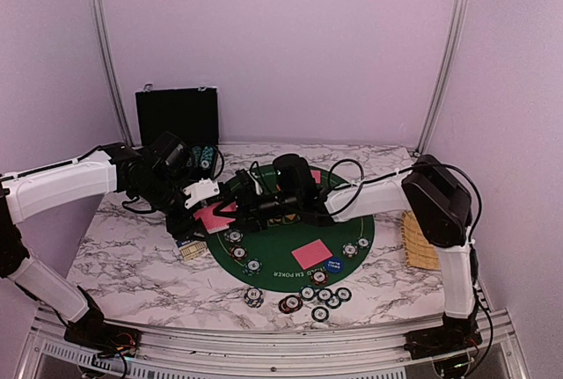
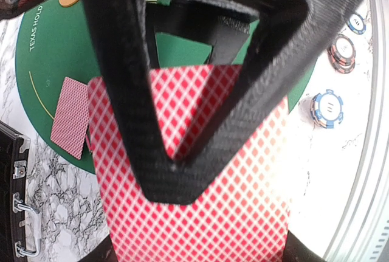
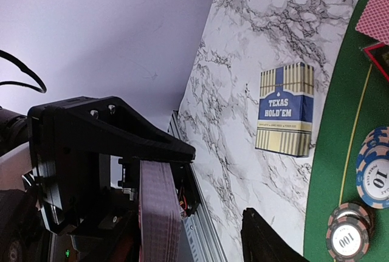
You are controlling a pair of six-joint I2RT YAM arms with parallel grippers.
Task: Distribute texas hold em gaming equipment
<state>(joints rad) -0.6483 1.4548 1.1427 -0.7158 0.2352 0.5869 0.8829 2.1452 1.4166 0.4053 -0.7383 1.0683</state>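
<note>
1 green mat (image 1: pixel 273 251), 1 card box (image 3: pixel 284 109) (striped), 1 black case (image 1: pixel 176 115), 1 blue button (image 1: pixel 333 266)

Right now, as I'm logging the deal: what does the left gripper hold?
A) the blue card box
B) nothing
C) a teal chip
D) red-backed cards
D: the left wrist view shows the left gripper shut on the red-backed cards.

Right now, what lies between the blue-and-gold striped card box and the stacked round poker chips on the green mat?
Nothing: just marble table and green mat separate card box from poker chips, per the right wrist view.
</note>
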